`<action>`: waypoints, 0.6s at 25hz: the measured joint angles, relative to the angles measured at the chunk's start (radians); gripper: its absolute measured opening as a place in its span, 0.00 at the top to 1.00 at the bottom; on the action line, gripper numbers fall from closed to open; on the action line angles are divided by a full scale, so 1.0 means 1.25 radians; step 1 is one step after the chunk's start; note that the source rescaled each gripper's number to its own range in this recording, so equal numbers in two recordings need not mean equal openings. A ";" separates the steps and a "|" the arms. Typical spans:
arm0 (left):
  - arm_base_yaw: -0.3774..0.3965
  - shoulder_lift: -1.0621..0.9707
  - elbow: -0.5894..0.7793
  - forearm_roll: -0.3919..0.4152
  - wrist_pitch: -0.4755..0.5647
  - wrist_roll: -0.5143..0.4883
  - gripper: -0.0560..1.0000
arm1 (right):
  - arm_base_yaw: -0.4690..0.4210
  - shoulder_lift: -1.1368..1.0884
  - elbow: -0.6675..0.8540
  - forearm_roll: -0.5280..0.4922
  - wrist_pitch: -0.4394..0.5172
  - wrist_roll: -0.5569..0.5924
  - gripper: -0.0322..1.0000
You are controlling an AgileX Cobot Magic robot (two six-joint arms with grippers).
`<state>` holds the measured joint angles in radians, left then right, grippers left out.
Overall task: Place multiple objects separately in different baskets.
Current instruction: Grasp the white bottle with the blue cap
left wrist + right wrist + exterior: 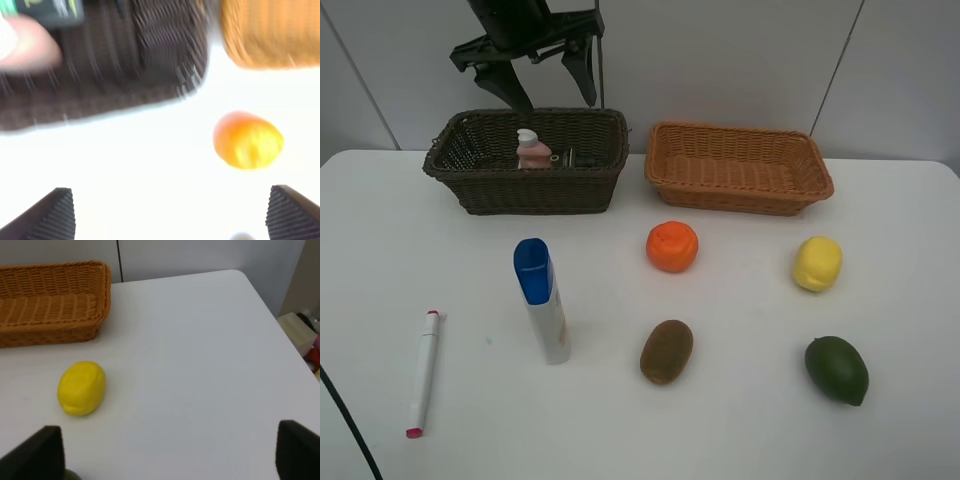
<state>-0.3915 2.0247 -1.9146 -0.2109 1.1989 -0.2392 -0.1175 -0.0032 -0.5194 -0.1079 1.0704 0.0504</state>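
**Left side: next pick is out front**

On the tabletop [880, 250], the dark basket [520, 190] holds the pink bottle [531, 150]. Your left tool [554, 97] hangs over it, jaws wide, empty. From there the tube [542, 300] stands upright toward the front edge. The marker [423, 372] lies flat further left, long axis front-to-back. Left arm's nearer both, I'd say. Right tool [170, 452], spread open too, faces the lemon [81, 388].

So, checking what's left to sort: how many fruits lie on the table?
4: the orange in front of the tan basket, the lemon to its right, the kiwi nearer the front, the dark green fruit front right. None looks hidden.
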 joint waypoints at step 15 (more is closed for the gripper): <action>-0.221 -0.417 0.611 0.045 0.001 -0.216 0.00 | 0.000 0.000 0.000 0.000 0.000 0.000 0.00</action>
<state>-0.6678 1.5038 -1.1514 -0.1552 1.2005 -0.5091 -0.1175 -0.0032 -0.5194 -0.1079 1.0704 0.0504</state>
